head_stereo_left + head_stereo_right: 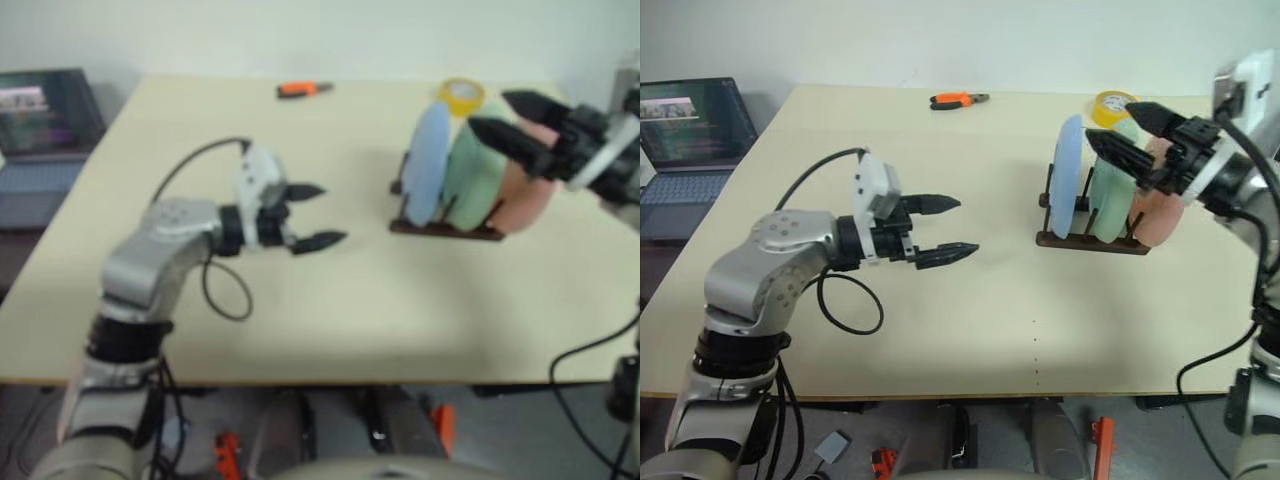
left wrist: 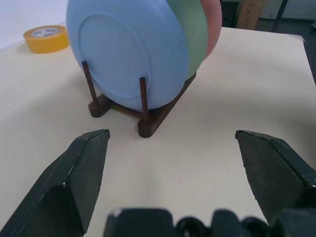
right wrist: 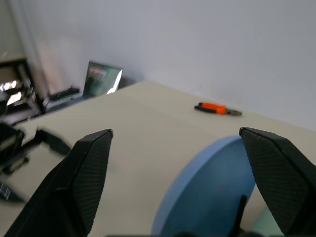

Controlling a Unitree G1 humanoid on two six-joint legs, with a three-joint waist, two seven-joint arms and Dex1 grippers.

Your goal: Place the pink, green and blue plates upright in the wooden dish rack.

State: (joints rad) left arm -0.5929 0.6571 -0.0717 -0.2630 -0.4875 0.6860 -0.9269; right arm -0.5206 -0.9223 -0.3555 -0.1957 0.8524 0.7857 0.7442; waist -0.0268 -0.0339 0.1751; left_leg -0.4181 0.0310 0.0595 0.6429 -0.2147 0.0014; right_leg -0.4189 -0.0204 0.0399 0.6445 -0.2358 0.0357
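All three plates stand upright in the dark wooden dish rack [image 1: 1087, 241] at the table's right: the blue plate [image 1: 1068, 176] on the left, the green plate [image 1: 1110, 200] in the middle, the pink plate [image 1: 1158, 212] on the right. From the left wrist the blue plate [image 2: 131, 54] faces me, with the green plate [image 2: 193, 34] and the pink plate [image 2: 213, 22] behind it. My right gripper [image 1: 1132, 133] hovers open just above and in front of the pink and green plates, holding nothing. My left gripper [image 1: 948, 226] is open over the table's middle, left of the rack, and empty.
A yellow tape roll [image 1: 1112, 103] sits behind the rack. Orange-handled pliers [image 1: 958, 99] lie near the table's far edge. A laptop [image 1: 692, 125] stands off the table's left side. A black cable [image 1: 845, 300] loops under my left arm.
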